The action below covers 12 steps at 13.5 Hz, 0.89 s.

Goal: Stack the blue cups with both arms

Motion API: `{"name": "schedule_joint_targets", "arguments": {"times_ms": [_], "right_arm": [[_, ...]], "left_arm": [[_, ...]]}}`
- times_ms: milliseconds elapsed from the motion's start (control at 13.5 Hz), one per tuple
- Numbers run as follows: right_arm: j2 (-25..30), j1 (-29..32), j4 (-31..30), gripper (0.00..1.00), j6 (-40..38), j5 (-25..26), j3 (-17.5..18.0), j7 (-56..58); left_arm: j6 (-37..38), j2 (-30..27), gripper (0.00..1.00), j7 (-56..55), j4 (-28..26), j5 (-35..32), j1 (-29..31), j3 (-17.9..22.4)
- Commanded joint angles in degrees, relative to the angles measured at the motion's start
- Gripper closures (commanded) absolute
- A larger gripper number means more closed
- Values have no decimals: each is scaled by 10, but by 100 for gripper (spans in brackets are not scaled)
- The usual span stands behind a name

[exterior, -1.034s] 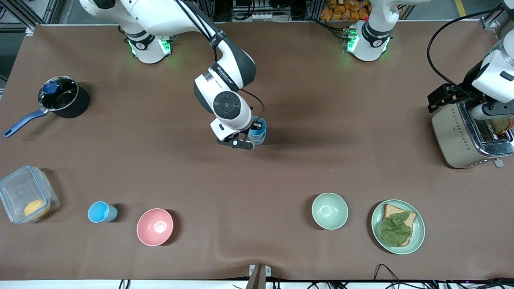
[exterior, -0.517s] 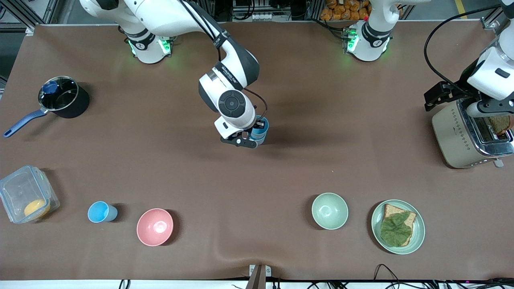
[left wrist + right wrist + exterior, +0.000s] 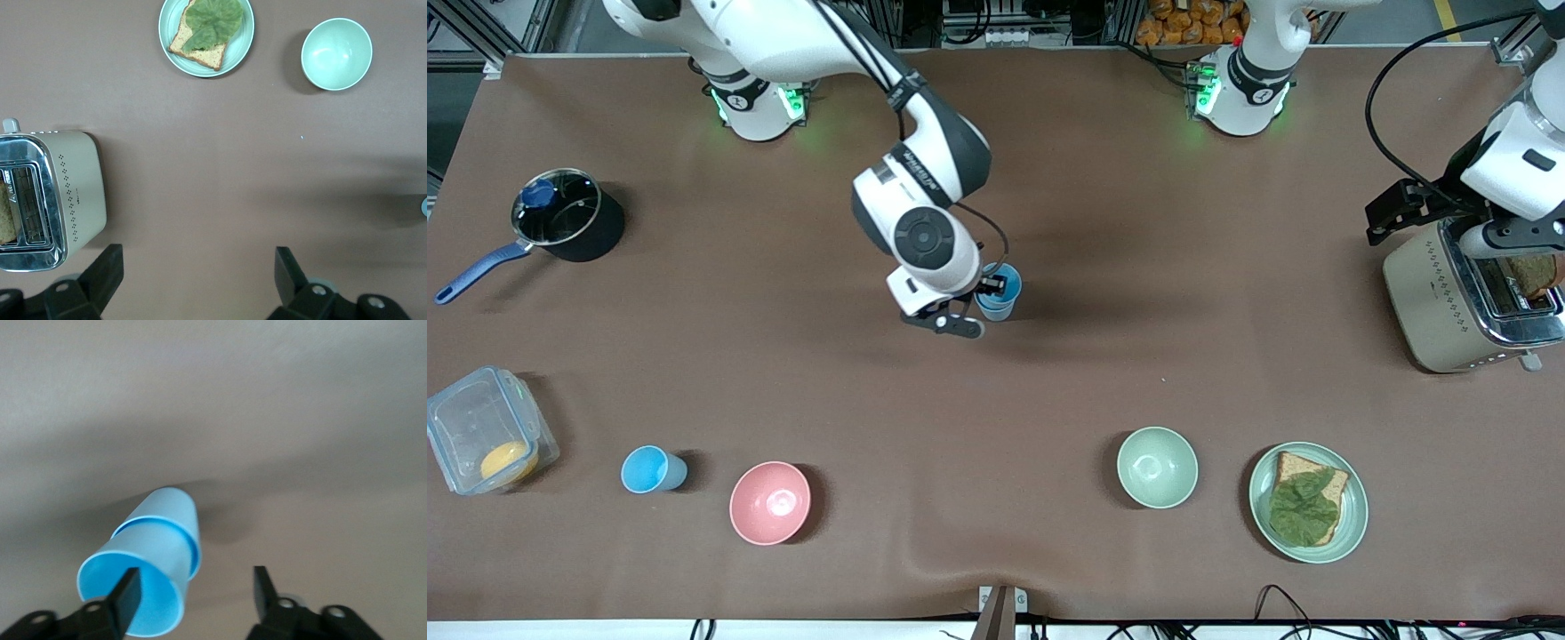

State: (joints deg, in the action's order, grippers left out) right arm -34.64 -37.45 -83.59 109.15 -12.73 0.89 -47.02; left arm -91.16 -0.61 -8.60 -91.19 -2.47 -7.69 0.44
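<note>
Table (image 3: 1049, 391): brown mat, both arm bases along its far edge.

Right arm (image 3: 925, 178) reaches to mid-table. Right gripper (image 3: 983, 307) sits at the stacked cups (image 3: 997, 293), fingers spread apart, one finger (image 3: 127, 593) at the upper cup's rim and the other clear of it; nothing grasped. Judgement: the cup is released so that it stays nested in the lower one.

Left arm (image 3: 1516, 169) waits over the toaster (image 3: 1463, 302) at its own end of the table. Left gripper (image 3: 197, 267) is spread wide and empty, probably parked out of the way.

Count, blue cups: three. Two nested mid-table (the wrist view shows one cup seated inside another (image 3: 157, 553)); one single cup (image 3: 649, 469) near the front camera, toward the right arm's end, beside the pink bowl (image 3: 770, 502). Judgement: stack is two of three, the single cup not yet added.

Others: two bowls (pink, green bowl (image 3: 1157, 467)), one plate (image 3: 1352, 524) with bread.
</note>
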Motion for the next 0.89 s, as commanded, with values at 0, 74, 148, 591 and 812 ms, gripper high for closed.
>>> {"name": "schedule_joint_targets", "arguments": {"times_ms": [0,74,148,591,812], "right_arm": [[45,60,-7,0,-62,-4,6,99],[55,84,-7,0,-79,-4,6,147],[64,111,-7,0,-96,-4,6,192],[119,228,-10,0,-184,17,5,297],[150,259,-11,0,-220,74,5,379]], "left_arm": [[6,-13,0,6,0,10,-1,-3],[6,-13,0,4,1,10,-4,-5],[6,-13,0,4,1,10,-4,-5],[7,-15,0,8,1,10,-3,-4],[7,-16,0,9,1,10,-4,-3]]}}
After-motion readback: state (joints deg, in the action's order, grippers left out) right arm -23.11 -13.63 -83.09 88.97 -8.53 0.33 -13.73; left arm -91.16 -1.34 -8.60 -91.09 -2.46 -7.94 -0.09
